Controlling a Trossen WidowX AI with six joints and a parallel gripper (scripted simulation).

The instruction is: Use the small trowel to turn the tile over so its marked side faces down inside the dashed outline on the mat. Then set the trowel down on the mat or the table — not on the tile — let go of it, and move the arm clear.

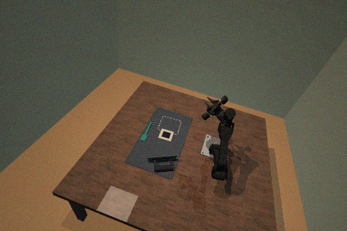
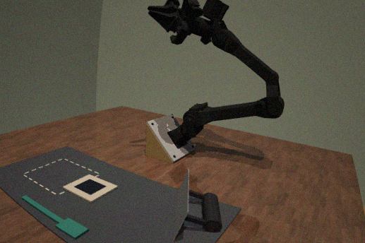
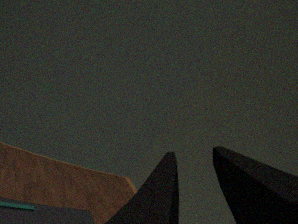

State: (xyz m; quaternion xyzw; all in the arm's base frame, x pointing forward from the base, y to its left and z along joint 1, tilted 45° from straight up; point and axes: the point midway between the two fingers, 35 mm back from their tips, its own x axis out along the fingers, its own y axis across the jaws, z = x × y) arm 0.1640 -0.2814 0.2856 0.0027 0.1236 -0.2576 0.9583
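The green trowel [image 1: 143, 137] [image 2: 72, 227] [image 3: 17, 205] lies flat on the dark mat [image 1: 139, 154] [image 2: 129, 212], near its long edge, beside the tile. The cream tile [image 1: 166, 134] [image 2: 90, 187] lies flat with its dark square facing up. It overlaps one side of the dashed outline [image 1: 164, 116] [image 2: 64, 159] and lies mostly outside it. My gripper [image 1: 206, 99] [image 2: 149, 10] [image 3: 193, 156] is partly open and empty, with a narrow gap between the fingers. It is raised high above the table, well away from the trowel and tile.
A dark upright plate with a bar handle [image 1: 164, 166] [image 2: 211, 212] stands at the mat's end opposite the outline. My arm is mounted on a slanted white base plate [image 1: 205, 150] [image 2: 167, 144] beside the mat. A pale square [image 1: 117, 203] lies near the wooden table's edge.
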